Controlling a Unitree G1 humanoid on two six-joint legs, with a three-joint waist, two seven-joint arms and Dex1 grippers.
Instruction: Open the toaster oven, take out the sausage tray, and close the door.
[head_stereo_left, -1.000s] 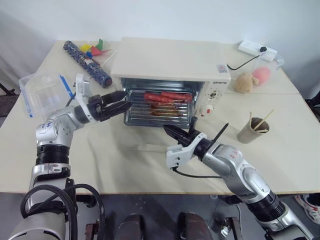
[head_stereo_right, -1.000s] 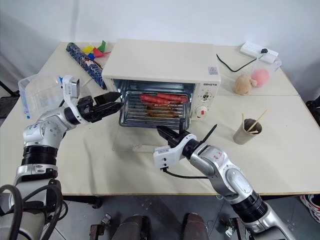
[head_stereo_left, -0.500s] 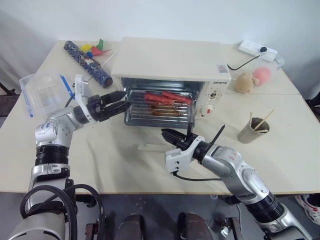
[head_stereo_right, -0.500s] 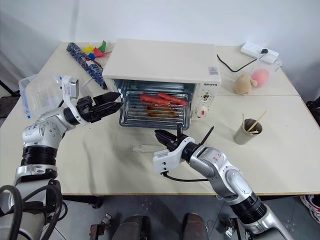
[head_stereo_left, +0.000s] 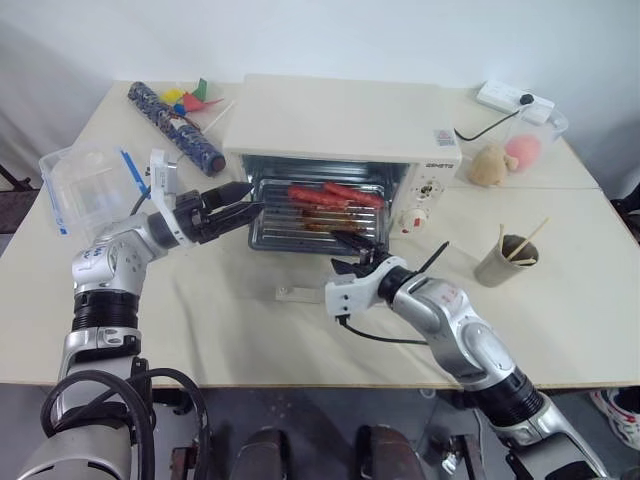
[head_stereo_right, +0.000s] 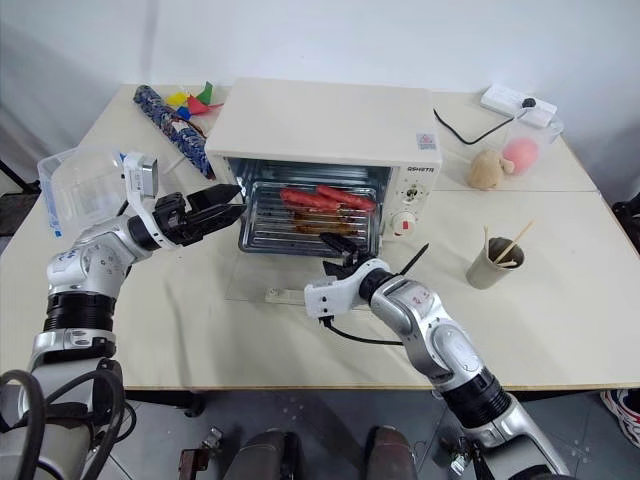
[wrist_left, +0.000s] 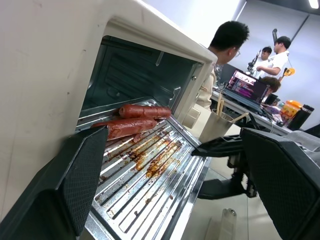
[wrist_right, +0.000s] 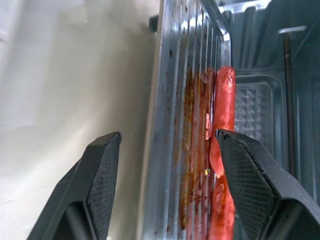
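Observation:
The cream toaster oven (head_stereo_left: 340, 115) stands open, its glass door (head_stereo_left: 262, 268) lying flat on the table with the white handle (head_stereo_left: 298, 294) at the front. The ribbed silver sausage tray (head_stereo_left: 290, 232) sticks partly out of the opening and carries red sausages (head_stereo_left: 335, 195) and brown grease. My left gripper (head_stereo_left: 252, 198) is open beside the left edge of the opening, level with the tray. My right gripper (head_stereo_left: 348, 252) is open at the tray's front right edge. In the right wrist view that edge (wrist_right: 165, 100) runs between the fingers, which do not touch it.
A clear plastic box with blue clips (head_stereo_left: 85, 185) and a patterned roll (head_stereo_left: 175, 125) lie left of the oven. A paper cup with sticks (head_stereo_left: 505, 258), a plush toy (head_stereo_left: 488, 165) and a power strip (head_stereo_left: 513, 98) sit to the right. People (wrist_left: 225, 45) stand in the background.
My right gripper has moved forward from over the door to the tray's front edge, and its fingers have gone from shut to open. The left arm has kept still.

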